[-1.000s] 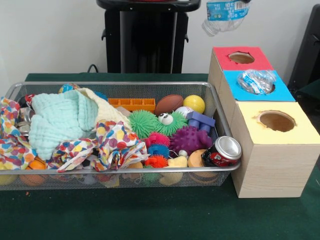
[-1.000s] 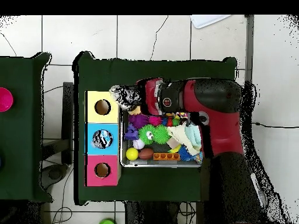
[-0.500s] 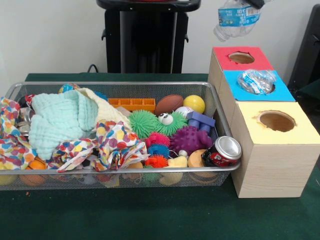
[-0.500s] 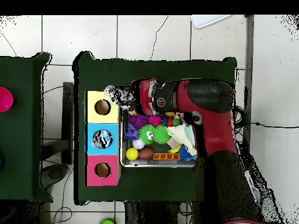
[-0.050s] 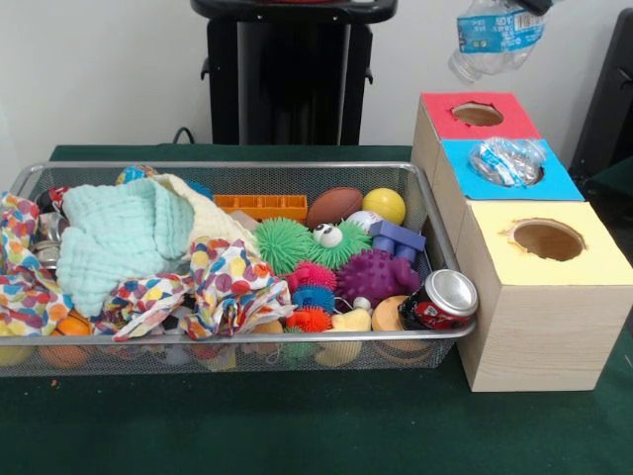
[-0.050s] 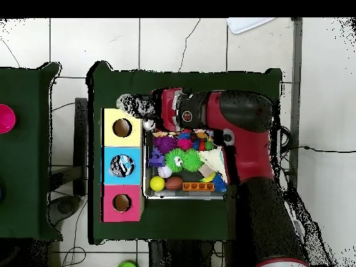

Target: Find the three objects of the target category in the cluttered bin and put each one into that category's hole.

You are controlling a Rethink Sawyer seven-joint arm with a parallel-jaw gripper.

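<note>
A clear plastic bottle with a blue label [image 5: 492, 35] hangs in the air at the top right, above the yellow-topped box's outer edge. My gripper [image 5: 535, 5] shows only as a dark tip at the top edge, shut on the bottle. In the overhead view the bottle [image 6: 130, 105] juts out from the gripper [image 6: 147, 110] just beyond the yellow-topped box [image 6: 111, 118]. A second, crushed bottle [image 5: 506, 160] sits in the hole of the blue-topped box [image 5: 564, 185]. The yellow box's hole [image 5: 547, 239] is empty.
The wire bin [image 5: 247, 351] holds cloths [image 5: 119, 237], spiky balls, a green fuzzy toy [image 5: 297, 242], a toy football [image 5: 334, 206], a yellow ball [image 5: 384, 205] and a red can [image 5: 440, 300] at its right front corner. The red arm [image 6: 240, 132] spans the bin from above.
The bottle has travelled right in the front view, from beside the red box's left edge to about its right edge. In the overhead view the arm swung left.
</note>
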